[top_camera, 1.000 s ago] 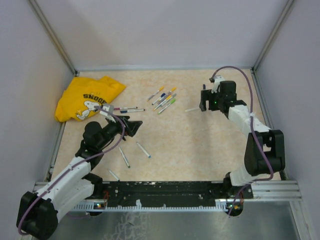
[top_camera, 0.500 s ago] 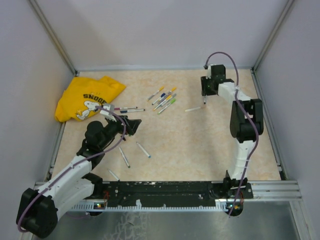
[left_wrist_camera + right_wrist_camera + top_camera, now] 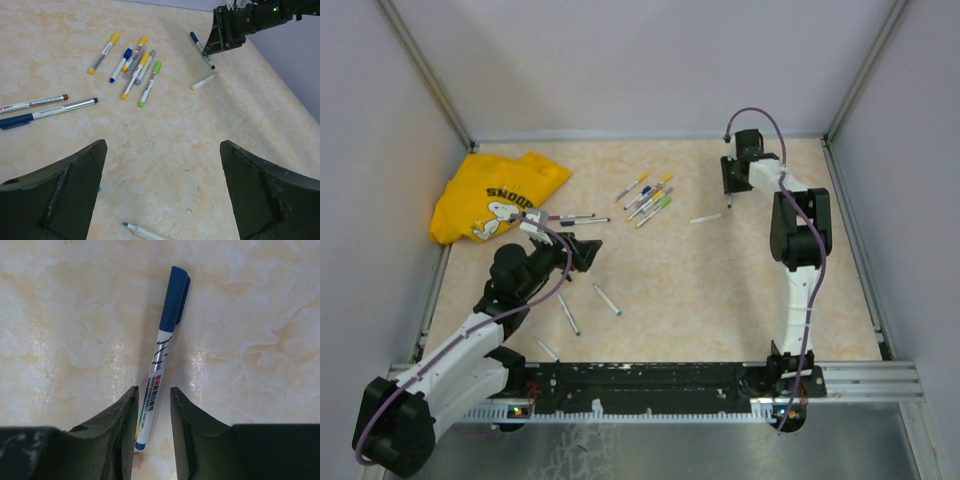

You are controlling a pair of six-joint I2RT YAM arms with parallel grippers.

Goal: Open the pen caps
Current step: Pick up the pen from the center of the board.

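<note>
A blue-capped whiteboard pen (image 3: 161, 355) lies on the table, its blue cap (image 3: 177, 295) pointing away. My right gripper (image 3: 153, 390) straddles its tail end with the jaws narrowed: the left finger is against the barrel and a gap remains on the right. From above, this gripper (image 3: 728, 195) stands at the back right. Several capped pens (image 3: 648, 198) lie in a cluster mid-table, with yellow (image 3: 115, 37), blue (image 3: 128, 52) and green (image 3: 156, 66) caps. My left gripper (image 3: 162, 145) hovers wide open over bare table.
A yellow shirt (image 3: 495, 195) lies at the back left, with two long pens (image 3: 575, 217) beside it. Uncapped barrels lie near the left arm (image 3: 607, 299) (image 3: 568, 313). A short whitish barrel (image 3: 705, 218) rests near the right gripper. Metal posts frame the walls.
The right arm has swung back toward the far wall and its jaws have narrowed around the blue-capped pen. The left arm has barely moved.
</note>
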